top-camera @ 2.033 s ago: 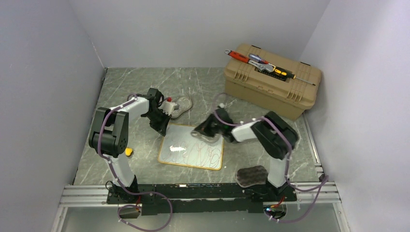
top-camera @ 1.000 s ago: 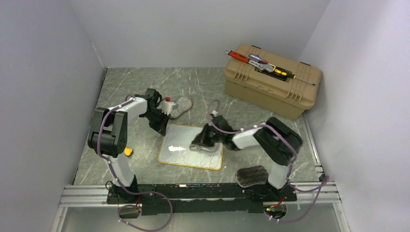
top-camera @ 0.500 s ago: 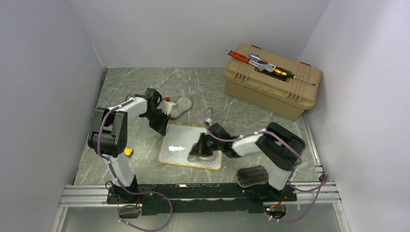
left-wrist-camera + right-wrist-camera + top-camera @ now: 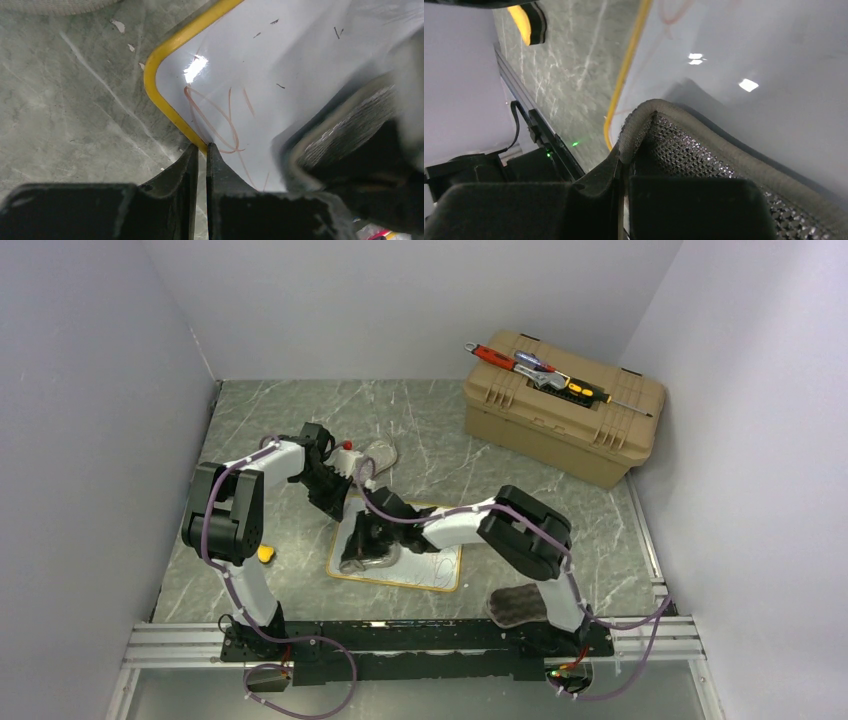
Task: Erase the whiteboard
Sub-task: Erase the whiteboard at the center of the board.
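**Top view:** the right gripper, clamped on a grey wiping pad, has swept from the right side of the whiteboard to its left. Lines remain at the right, so erasing looks unfinished.
**Left wrist:** the left gripper pinches the board's corner frame, with strokes beside it.
**Right wrist:** the pad presses on the board by its yellow edge.

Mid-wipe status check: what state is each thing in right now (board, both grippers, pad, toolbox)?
whiteboard: lying flat, partly wiped, lines on its right side and near the left gripper.
left gripper: shut on the whiteboard's yellow frame.
right gripper: shut on the pad.
pad: pressed on the whiteboard's left part.
toolbox: lid closed, tools lying on top.
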